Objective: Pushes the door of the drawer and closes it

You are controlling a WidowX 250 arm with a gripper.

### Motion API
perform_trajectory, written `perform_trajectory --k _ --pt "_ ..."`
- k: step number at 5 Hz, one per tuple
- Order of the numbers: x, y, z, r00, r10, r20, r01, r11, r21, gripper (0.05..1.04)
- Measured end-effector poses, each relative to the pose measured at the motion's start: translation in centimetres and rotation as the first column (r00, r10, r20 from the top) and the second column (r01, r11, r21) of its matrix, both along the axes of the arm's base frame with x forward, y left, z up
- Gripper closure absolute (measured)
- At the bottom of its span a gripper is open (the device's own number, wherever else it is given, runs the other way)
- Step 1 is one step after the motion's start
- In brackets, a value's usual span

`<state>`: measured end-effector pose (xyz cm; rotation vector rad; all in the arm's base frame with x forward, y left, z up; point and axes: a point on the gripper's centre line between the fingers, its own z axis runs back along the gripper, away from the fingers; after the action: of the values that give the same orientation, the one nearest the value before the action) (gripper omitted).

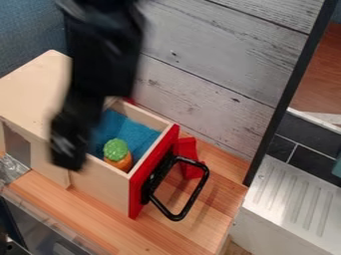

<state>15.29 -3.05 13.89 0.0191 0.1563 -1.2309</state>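
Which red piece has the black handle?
The drawer's red front: the handle juts from its face. The red piece beyond, on the wood counter, has none.

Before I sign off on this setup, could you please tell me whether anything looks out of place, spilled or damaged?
Nothing looks spilled or damaged. The drawer stands open, as the task would expect. The one oddity is a red object just beyond its handle; I can't tell what it is.
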Motion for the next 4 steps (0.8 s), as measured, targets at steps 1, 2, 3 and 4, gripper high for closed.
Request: perform_trajectory --k 1,2,3,4 --pt "0.8 -3.0 -2.0 0.96 -0.254 0.117 0.244 0.965 0.093 0.085" --pt "1.7 -4.6 -3.6 0.903 -0.397 0.166 0.377 0.915 0.143 0.085" --pt "1.9 -4.7 -5.4 0.914 -0.343 0.218 0.313 0.936 0.157 0.085" --pt "2.5 -5.6 -7.2 0.912 -0.278 0.301 0.238 0.957 0.164 0.085"
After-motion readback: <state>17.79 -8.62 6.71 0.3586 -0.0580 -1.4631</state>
